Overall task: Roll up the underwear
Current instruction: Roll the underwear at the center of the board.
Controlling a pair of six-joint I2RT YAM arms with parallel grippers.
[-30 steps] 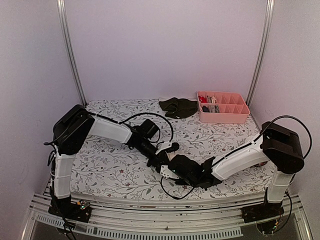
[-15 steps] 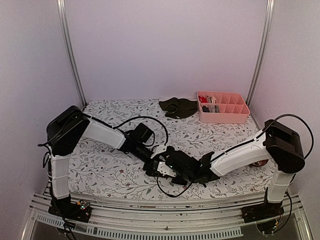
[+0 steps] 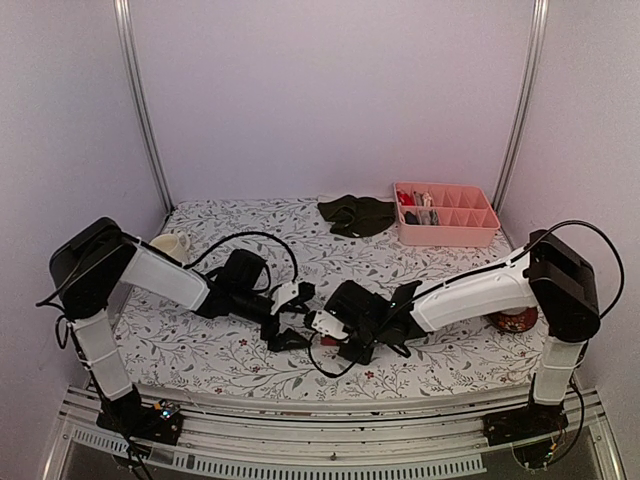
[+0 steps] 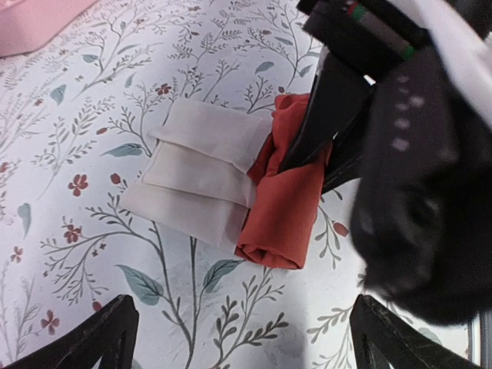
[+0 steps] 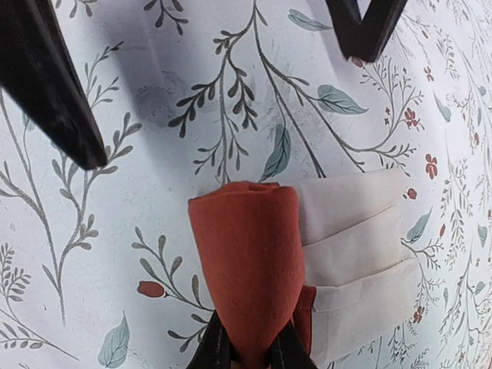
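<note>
A rust-red underwear lies partly rolled into a short tube on the flowered table, its open end facing my left gripper. My right gripper is shut on the roll's other end. The underwear's folded whitish rest lies flat against the roll's side, joined to it. My left gripper stands wide open just in front of the roll, with nothing between its fingers. In the top view both grippers meet near the table's middle, left gripper facing right gripper. A dark olive-black underwear lies crumpled at the back.
A pink divided tray with small items stands at the back right, beside the dark garment. A cream mug sits at the left edge behind my left arm. A red-brown round object rests by the right arm's base.
My left gripper has opened, let go of the roll and drawn back leftward. The right gripper has shut on the rust-red roll and shifted left with it. The mug has come into view.
</note>
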